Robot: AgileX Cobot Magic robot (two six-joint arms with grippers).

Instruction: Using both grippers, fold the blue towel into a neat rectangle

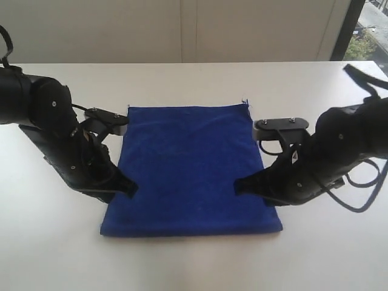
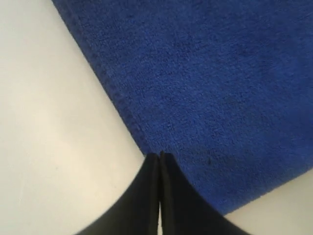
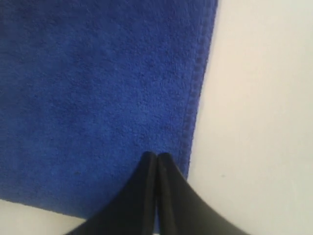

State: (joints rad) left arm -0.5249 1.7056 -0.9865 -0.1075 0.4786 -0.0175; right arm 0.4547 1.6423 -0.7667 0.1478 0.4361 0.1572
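The blue towel [image 1: 191, 163] lies flat on the white table [image 1: 194, 264] as a roughly square shape, with small pale bits at its two far corners. My left gripper [image 1: 130, 189] is shut, and its tips rest at the towel's left hem [image 2: 122, 110] near the front. My right gripper [image 1: 239, 187] is also shut, with its tips lying just inside the right hem [image 3: 193, 107]. In the left wrist view the black fingers [image 2: 146, 196] meet at the towel's edge [image 2: 210, 83]. In the right wrist view the fingers [image 3: 171, 196] lie over the cloth [image 3: 98, 83]. No cloth shows between either pair.
Bare white tabletop surrounds the towel on all sides. The two black arms [image 1: 54, 133] [image 1: 339, 151] stand to the left and right of it. A pale wall runs behind the table, with a window [image 1: 367, 36] at the far right.
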